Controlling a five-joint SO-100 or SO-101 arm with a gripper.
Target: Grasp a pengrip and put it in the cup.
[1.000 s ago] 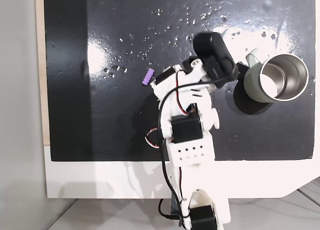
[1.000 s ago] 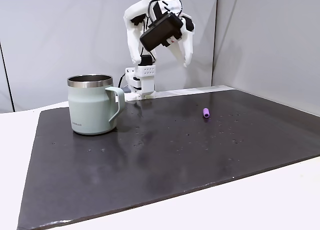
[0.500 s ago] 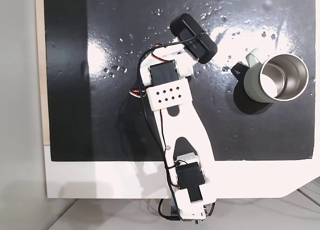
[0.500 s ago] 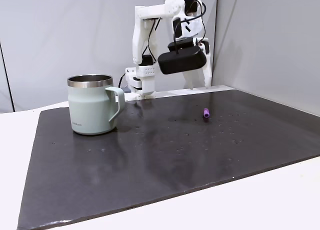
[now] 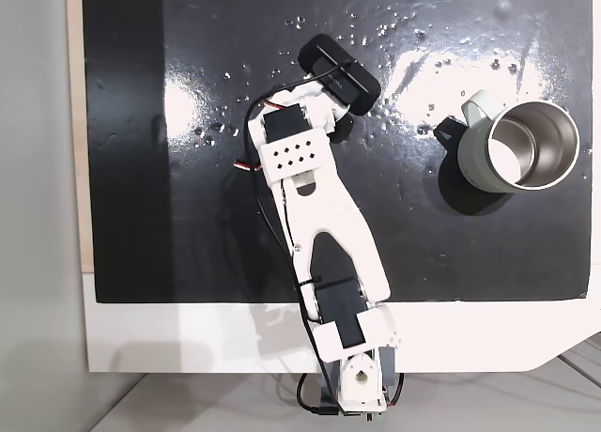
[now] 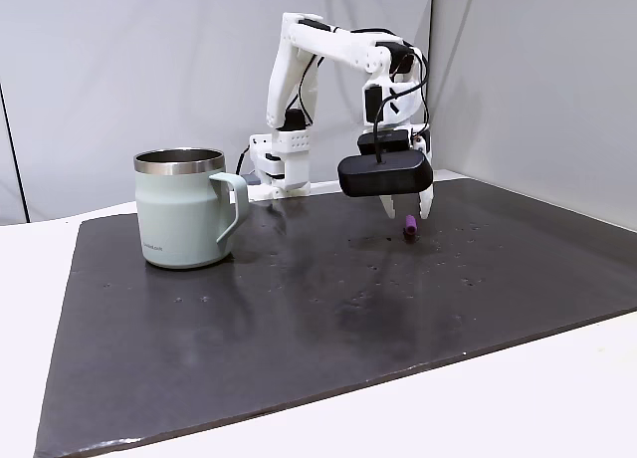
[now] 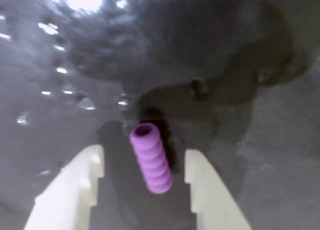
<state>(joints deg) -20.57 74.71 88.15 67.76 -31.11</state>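
With my gripper (image 7: 144, 165) partly open around the pengrip (image 7: 151, 157), I worry that closing off-centre could squirt the rubbery tube sideways.

A bare robot test bench: glossy black rectangular mat (image 6: 299, 319) on a white desk (image 5: 188, 338), enclosed by plain grey partition walls (image 6: 119, 70).

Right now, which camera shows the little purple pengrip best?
The wrist view: the pengrip looks big, ribbed, lying between the open end effector fingers. The side fixed view shows a tiny purple speck; from above, the arm hides it.
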